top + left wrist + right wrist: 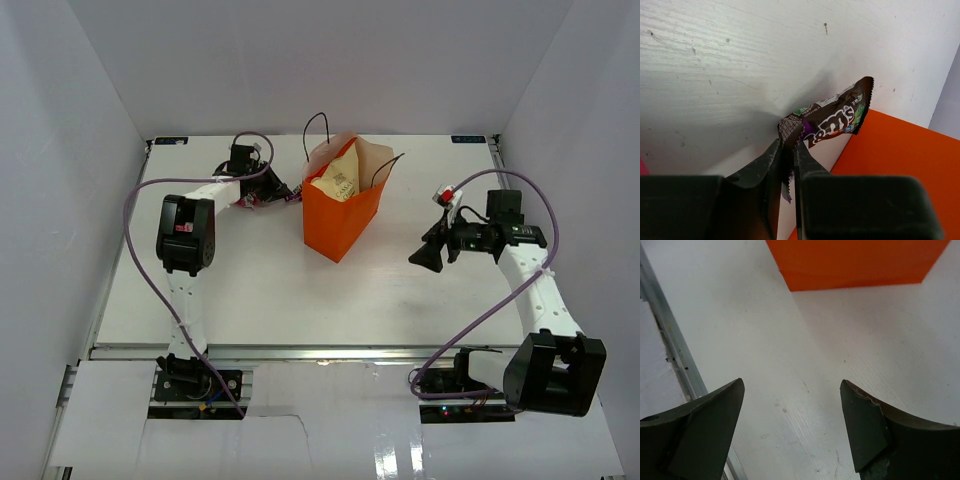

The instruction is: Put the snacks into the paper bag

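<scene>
- Our left gripper is closed on one crimped end of the purple-brown packet; the rest of the packet sticks out past the fingertips, up and to the right in the left wrist view, just beside the orange wall of the paper bag.
- In the top external view we locate the left gripper just left of the paper bag, near its upper rim; the packet itself is too small to make out clearly there.
- The paper bag stands upright near the middle of the tabletop, mouth open, with a cream packet showing inside — only the top external view shows this interior.
- Our right gripper is wide open and holds nothing; between its fingers we see only bare tabletop and a lower part of the paper bag beyond.
- The top external view places the right gripper well to the right of the bag, pointing toward it.
- Only the left wrist view shows the packet's printed lettering and serrated end.
</scene>
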`<state>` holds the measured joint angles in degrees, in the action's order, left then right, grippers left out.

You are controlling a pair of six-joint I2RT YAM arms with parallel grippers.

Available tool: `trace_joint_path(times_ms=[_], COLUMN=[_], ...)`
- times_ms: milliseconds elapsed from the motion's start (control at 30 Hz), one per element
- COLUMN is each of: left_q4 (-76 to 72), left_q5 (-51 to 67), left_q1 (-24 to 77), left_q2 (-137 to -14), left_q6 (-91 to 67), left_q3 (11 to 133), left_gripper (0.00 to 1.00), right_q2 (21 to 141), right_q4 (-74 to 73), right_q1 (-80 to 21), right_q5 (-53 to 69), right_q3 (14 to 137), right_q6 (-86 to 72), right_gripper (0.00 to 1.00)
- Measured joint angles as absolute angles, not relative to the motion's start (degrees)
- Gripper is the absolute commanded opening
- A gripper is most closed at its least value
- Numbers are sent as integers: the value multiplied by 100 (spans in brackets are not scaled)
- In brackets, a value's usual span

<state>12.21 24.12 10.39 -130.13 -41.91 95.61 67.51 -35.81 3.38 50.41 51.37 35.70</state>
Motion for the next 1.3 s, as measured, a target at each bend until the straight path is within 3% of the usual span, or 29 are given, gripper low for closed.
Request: trace_joint_path(times_ms=[167, 333, 500, 633, 833, 1000, 1133, 1300], left_q4=[1302, 1494, 1594, 1767, 2182, 2176, 2198, 2265], left_q5=[2235, 2058, 1750, 1186, 569, 1068, 1747, 2445], left_q1=[1033, 941, 819, 762, 729, 711, 711, 714], left_q2=[-12639, -11502, -9885, -8589, -7067, -6305, -6143, -6075], left_q6=[-3968, -3793, -3605, -3472, -3409, -3568, -3861, -4309], left_q3=[9179, 8353, 7736, 7247, 6869, 6873, 6873, 6716], left_gripper=[9, 5, 2, 0, 1, 0, 0, 0], right_q2=[6685, 6510, 6490, 6386, 6541, 6978, 7314, 7859], right_q4=[-4831, -5708, -5975, -5612, -4757, -3647, -2862, -2261], right_q1=[336, 200, -930, -2040, -2783, -3450, -3970, -4615], right_q5=[6049, 6340, 5916, 5271, 4327, 3540, 2969, 2335], right_q3=[6029, 6243, 6477, 6711, 7345, 8119, 8418, 8637], right_q6=[5059, 6254, 6630, 6416, 5833, 5557, 5887, 6539], right_gripper=[83, 83, 83, 84, 84, 86, 97, 98])
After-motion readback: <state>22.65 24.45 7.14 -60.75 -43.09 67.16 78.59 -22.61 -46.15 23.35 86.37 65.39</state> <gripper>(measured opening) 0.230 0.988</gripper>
